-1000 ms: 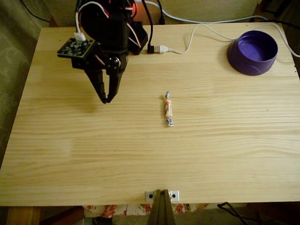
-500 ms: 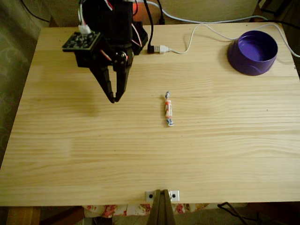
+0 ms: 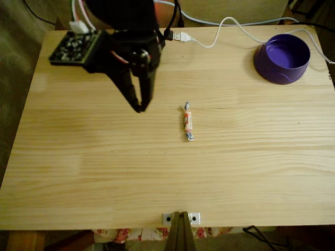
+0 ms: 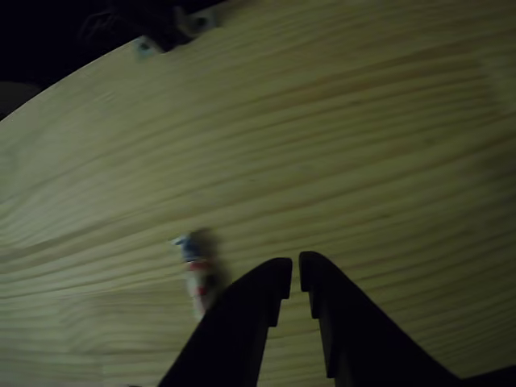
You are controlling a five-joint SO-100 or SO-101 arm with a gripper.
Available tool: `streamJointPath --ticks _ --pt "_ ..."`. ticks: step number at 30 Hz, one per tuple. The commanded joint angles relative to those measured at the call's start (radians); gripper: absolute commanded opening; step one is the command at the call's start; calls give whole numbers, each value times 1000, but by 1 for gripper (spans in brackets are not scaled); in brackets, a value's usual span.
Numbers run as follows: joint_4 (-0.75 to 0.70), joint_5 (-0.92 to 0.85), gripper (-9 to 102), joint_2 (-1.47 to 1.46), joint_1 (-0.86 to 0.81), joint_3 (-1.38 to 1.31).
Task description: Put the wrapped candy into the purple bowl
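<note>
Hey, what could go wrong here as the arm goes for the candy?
The end effector looks nearly closed and sits left of the wrapped candy in the fixed view; coming down like that, it may nudge or roll the candy instead of straddling it. The purple bowl sits near the table's far corner, so a loose grip might drop the candy on the way.

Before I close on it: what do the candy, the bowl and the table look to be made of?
The wrapped candy: thin paper or film wrapper with twisted, shiny ends. The purple bowl: likely moulded plastic, smooth and slightly glossy. The table: pale wood with visible grain, matte.

One wrapped candy (image 3: pixel 188 121), one purple bowl (image 3: pixel 282 58), one white USB cable (image 3: pixel 230 30), one wooden table (image 3: pixel 172 172).
</note>
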State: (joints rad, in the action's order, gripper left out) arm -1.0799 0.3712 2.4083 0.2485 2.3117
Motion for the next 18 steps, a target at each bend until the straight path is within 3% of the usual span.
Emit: streamJointPath --ticks 1,8,18 --pt "-9 37 1 -81 77 -160" --pt "-46 112 14 -215 218 -166" --pt "55 123 26 -327 311 -123"
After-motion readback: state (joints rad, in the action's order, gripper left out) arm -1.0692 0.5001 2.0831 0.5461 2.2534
